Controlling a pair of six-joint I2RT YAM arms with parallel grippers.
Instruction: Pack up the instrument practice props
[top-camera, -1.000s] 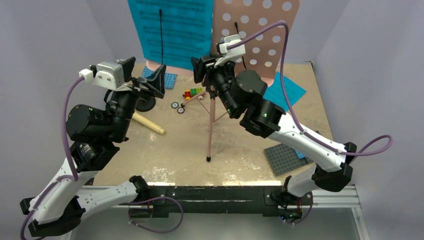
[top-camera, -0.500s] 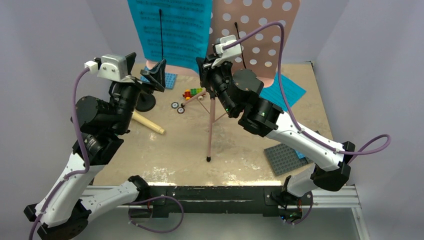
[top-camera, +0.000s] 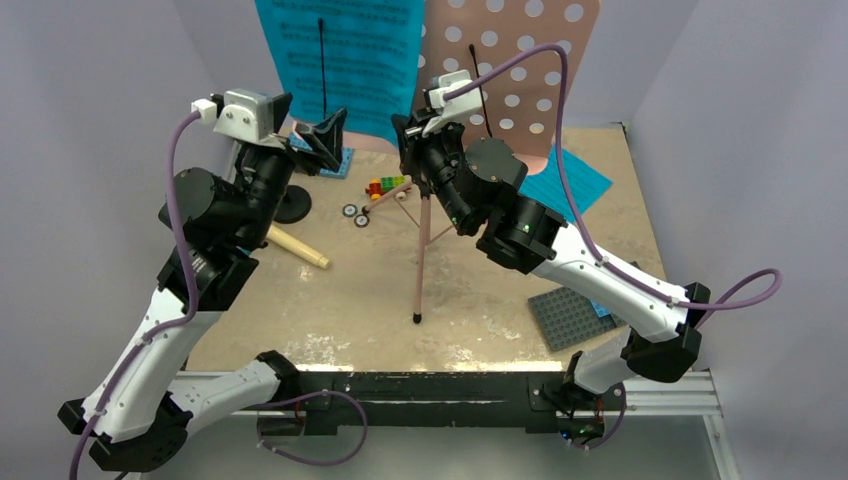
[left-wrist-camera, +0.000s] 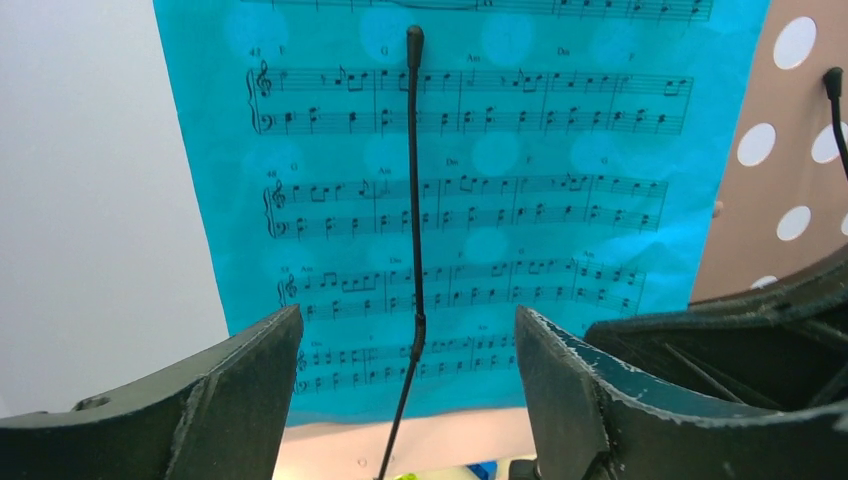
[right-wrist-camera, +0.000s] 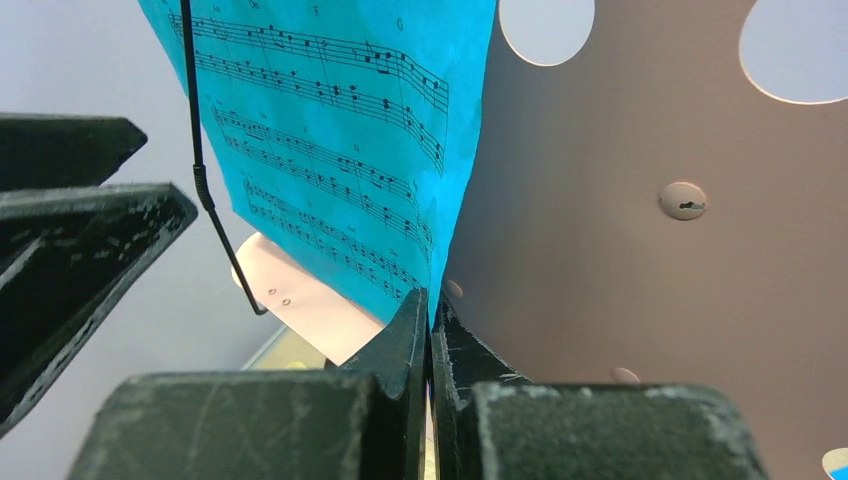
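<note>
my right fingers (right-wrist-camera: 400, 340) are closed. In the right wrist view, their tips meet on the bottom right corner of the cyan sheet (right-wrist-camera: 330, 130), so i take that corner to be pinched between them. my left fingers (left-wrist-camera: 240, 380) are spread wide and hold nothing.

the sheet stands upright against the hole-dotted board (right-wrist-camera: 600, 200) of the pink music stand (top-camera: 424, 250), at the back of the worktop (top-camera: 480, 290). its long axis runs up and down. from my right fingertips it rises up and away to the left, so nearly all of the page is above the grip.

a thin black page arm (left-wrist-camera: 414, 200) stands in front of the sheet, also upright. in the left wrist view it sits midway between my left fingers but well beyond them. i can't tell whether it presses on the paper.

my right arm is the nearer one to the sheet's right edge, and my left arm is nearer the page arm and the left edge. i judge the page has to slide out past that arm, so the pull should run along the board rather than straight away from it.

counted:
- one pink stand
- two black page arms
- two cyan sheets, one on the board and a second cyan page (top-camera: 565, 180) flat on the worktop to the right
- one cream stick (top-camera: 295, 248) lying on the worktop by my left arm
- one black round base (top-camera: 293, 206), half hidden behind that arm
- two baseplates, the blue baseplate (top-camera: 340, 160) and the grey baseplate (top-camera: 570, 315)
- one small cluster of bricks (top-camera: 385, 185)
</note>
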